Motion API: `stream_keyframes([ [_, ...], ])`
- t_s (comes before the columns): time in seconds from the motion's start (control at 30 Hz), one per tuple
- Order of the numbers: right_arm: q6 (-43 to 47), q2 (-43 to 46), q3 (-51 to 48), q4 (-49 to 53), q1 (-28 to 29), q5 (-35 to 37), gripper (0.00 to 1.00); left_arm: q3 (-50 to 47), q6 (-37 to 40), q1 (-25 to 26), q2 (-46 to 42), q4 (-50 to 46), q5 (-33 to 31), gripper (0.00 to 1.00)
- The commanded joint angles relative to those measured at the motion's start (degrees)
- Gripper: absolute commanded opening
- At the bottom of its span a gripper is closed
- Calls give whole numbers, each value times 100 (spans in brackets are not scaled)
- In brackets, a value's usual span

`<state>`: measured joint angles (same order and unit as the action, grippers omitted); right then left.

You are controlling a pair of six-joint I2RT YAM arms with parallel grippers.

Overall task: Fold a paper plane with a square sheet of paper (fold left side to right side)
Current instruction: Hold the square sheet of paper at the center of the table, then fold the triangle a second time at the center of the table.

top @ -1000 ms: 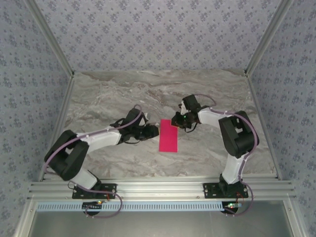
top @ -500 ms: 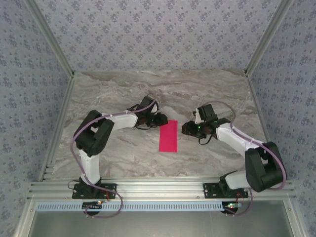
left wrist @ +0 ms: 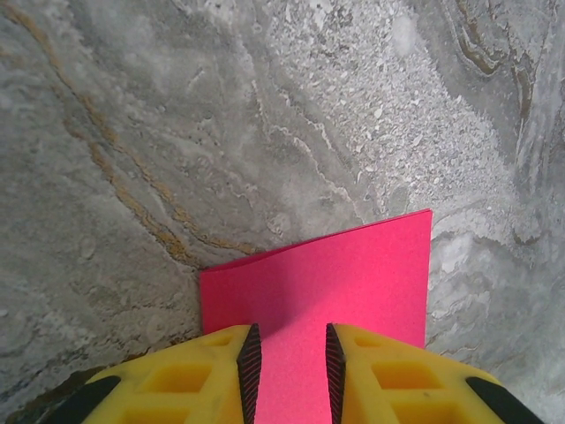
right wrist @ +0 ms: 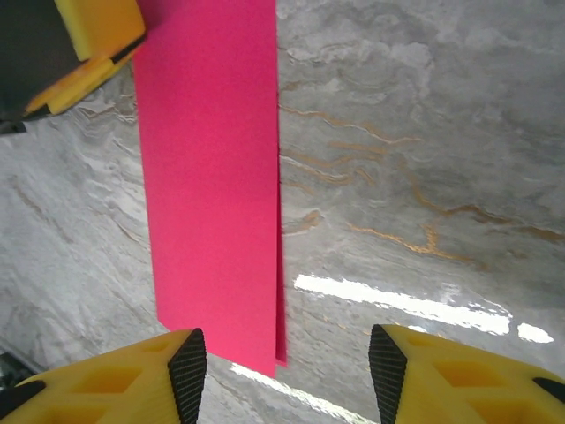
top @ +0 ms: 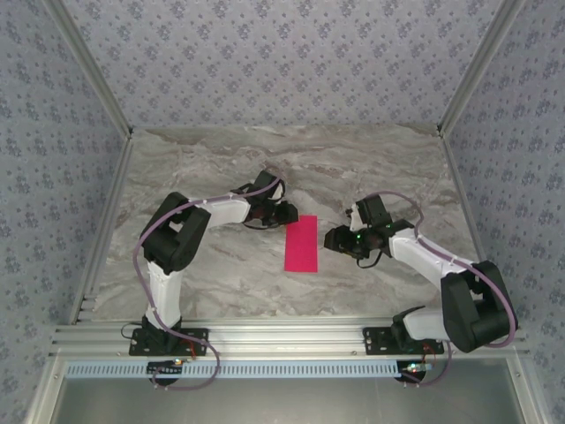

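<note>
Swinging back over the last second, the right gripper [top: 331, 238] is now hovering beside the right edge of the folded pink sheet of paper [top: 302, 244], its arm having dropped its elbow out toward the right side of the marble-patterned table [top: 203, 159]. The left gripper [top: 290, 213] has meanwhile moved over from the sheet's left side and is now sitting low at its far left corner. The sheet itself is lying where it was, flat near the middle of the table between the two arms, doubled over into a narrow upright strip with its pink face up. Seen from the left wrist, the yellow fingers [left wrist: 212, 375] are standing only narrowly apart, nothing pinched between their black ribbed pads, with the end of the strip showing flat through the gap. Seen from the right wrist, the fingers [right wrist: 132, 380] are spreading wide and holding nothing, straddling the strip's near right corner. Along that right edge, the lower layer is peeking out slightly from under the upper one. One yellow finger of the left gripper is showing at the strip's far end, just touching or just beside its corner; which of the two cannot be told.
</note>
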<state>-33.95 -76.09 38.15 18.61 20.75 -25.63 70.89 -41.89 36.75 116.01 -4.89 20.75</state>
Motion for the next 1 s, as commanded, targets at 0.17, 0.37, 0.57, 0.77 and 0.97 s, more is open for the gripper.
stream_keyframes([
  [0.17, -745, -636, 155, -394, 294, -403, 49, -278, 102, 3, -25, -181, -160, 28],
  [0.37, -979, -897, 182, -641, 453, -383, 49, -278, 111, -1, -52, -166, -143, 28],
  [0.57, -1239, -1259, 216, -1106, 514, -556, 47, -279, 94, 4, -52, -162, -138, 28],
  [0.77, -1388, -1563, 321, -1437, 509, -677, 44, -282, 76, 6, -69, -131, -116, 28],
  [0.97, -1448, -1824, 526, -1674, 465, -759, 40, -295, 97, 7, -141, -109, -80, 28],
])
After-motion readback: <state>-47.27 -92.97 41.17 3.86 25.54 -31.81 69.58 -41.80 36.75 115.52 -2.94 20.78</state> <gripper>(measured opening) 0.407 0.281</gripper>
